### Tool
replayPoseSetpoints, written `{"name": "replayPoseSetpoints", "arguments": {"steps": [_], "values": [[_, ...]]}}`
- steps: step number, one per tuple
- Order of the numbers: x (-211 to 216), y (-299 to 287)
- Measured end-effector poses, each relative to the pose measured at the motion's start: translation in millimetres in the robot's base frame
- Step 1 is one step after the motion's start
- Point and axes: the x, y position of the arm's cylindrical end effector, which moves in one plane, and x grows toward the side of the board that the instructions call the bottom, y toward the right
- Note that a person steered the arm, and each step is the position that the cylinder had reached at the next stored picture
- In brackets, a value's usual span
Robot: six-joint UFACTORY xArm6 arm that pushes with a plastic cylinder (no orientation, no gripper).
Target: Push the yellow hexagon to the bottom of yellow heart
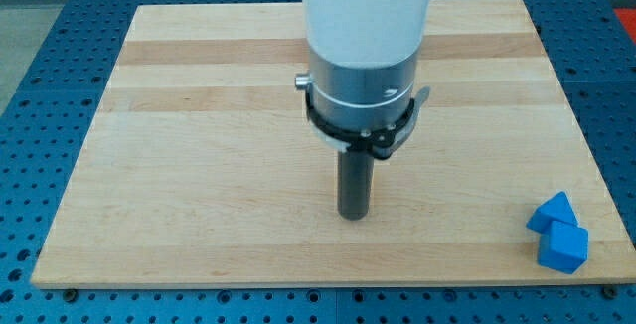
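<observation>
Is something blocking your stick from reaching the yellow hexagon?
I cannot tell: no yellow hexagon or yellow heart shows here. My tip rests mid-board, and the only blocks visible are two blue ones touching each other at the board's bottom right corner.

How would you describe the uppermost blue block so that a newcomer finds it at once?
Start at the wooden board and go to its corner at the view's bottom right, far from my tip. Two blue blocks touch there. Pick the upper blue block, with a pointed top; the lower blue block looks squarer.
</observation>
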Motion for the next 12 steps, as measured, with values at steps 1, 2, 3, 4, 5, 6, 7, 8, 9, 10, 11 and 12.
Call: {"name": "replayPoseSetpoints", "arguments": {"steps": [1,2,3,4,5,6,7,8,9,10,11,12], "values": [[-17.9,0.0],[-39.5,0.0],[-65.2,1.3],[-91.0,1.3],[-117.0,1.3],[-141.8,1.3],[-156.1,16.3],[-156.3,52.1],[-165.9,55.0],[-183.7,35.3],[-189.5,18.7],[-190.4,11.1]]}}
